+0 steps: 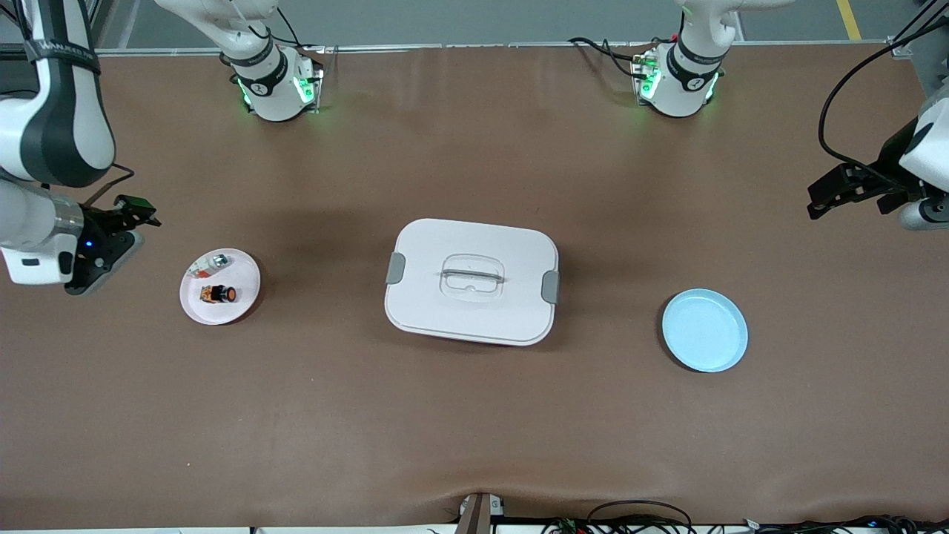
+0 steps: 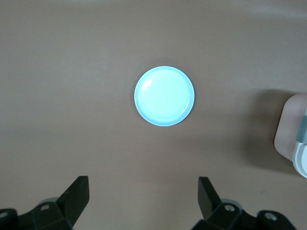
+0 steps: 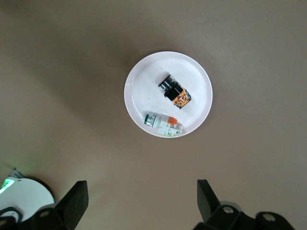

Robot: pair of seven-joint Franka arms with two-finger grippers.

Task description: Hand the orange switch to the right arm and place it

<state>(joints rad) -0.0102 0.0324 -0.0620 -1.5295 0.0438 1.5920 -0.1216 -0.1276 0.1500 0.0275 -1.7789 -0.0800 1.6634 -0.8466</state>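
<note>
The orange switch (image 1: 219, 294) lies on its side on a small white plate (image 1: 243, 284) toward the right arm's end of the table. In the right wrist view the switch (image 3: 175, 91) lies on that plate (image 3: 144, 79) beside a silver-and-green part (image 3: 163, 123). My right gripper (image 1: 139, 212) hangs open and empty over the bare table beside the plate; its fingers (image 3: 79, 199) stand wide apart. My left gripper (image 1: 821, 200) hangs open and empty over the left arm's end of the table, its fingers (image 2: 80, 201) also wide apart.
A white lidded box (image 1: 471, 280) with grey clips sits mid-table; its corner shows in the left wrist view (image 2: 293, 139). An empty light-blue plate (image 1: 704, 330) lies toward the left arm's end, also in the left wrist view (image 2: 164, 96). The silver-and-green part (image 1: 216, 261) shares the white plate.
</note>
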